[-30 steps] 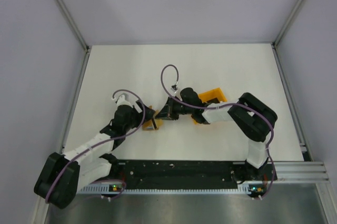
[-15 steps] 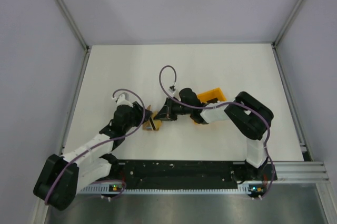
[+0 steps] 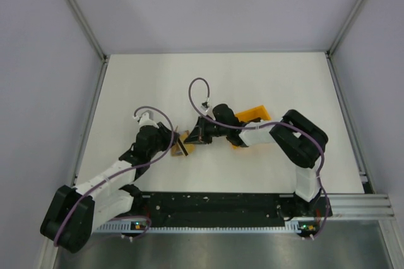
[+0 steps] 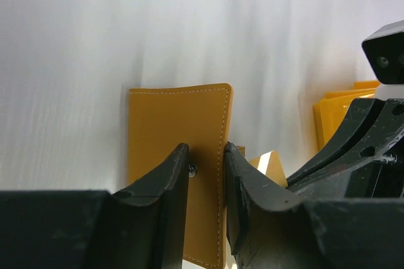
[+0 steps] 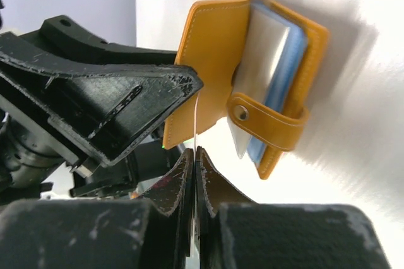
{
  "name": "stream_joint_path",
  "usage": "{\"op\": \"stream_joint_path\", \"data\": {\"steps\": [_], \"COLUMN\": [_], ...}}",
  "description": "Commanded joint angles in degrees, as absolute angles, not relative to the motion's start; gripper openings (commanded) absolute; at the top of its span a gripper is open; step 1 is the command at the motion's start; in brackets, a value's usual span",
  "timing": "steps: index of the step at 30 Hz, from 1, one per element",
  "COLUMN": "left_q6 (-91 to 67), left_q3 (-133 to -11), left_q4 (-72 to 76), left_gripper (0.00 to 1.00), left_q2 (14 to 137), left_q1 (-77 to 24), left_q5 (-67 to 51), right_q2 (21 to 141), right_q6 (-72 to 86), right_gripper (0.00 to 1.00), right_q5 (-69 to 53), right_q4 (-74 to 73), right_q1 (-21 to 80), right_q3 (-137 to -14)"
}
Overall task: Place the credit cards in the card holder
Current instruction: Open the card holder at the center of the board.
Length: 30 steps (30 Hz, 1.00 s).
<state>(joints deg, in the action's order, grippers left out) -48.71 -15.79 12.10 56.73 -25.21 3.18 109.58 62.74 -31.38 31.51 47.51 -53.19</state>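
Right wrist view: the right gripper has its fingers pressed together on a thin pale sheet seen edge-on; I cannot tell whether it is a card or a sleeve. Just beyond, the card holder is open, with a silvery grey card and a light blue card in its pocket. The left gripper clamps the holder's flap. Tugging the sheet could pull the flap free or spill the cards.

We find the card holder left of the table's middle, between our grippers. The left gripper pinches one flap from the left. The right gripper is on its right, nipping a thin sheet. Two credit cards sit inside the fold. A small box lies behind the right forearm.
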Motion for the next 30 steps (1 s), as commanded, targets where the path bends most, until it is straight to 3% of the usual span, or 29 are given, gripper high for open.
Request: {"op": "stream_joint_path", "data": {"steps": [1, 10, 30], "left_q6": [-47.9, -47.5, -61.3], "left_q3": [-17.0, -17.9, -16.1], "left_q4": [6.6, 3.7, 11.1], "left_gripper": [0.00, 0.00, 0.00], "left_q2": [56.5, 55.0, 56.9], "left_q1": [-25.4, -25.2, -25.4], "left_q5": [2.0, 0.4, -5.6], "right_q2": [106.4, 104.2, 97.3], "right_q6": [55.1, 45.5, 43.9], "right_gripper": [0.00, 0.00, 0.00], "right_q5": [-23.3, -11.4, 3.6], "right_q4": [25.7, 10.6, 1.7], "right_q1": [48.0, 48.7, 54.5], "right_q3": [-57.4, -61.4, -62.1]}}
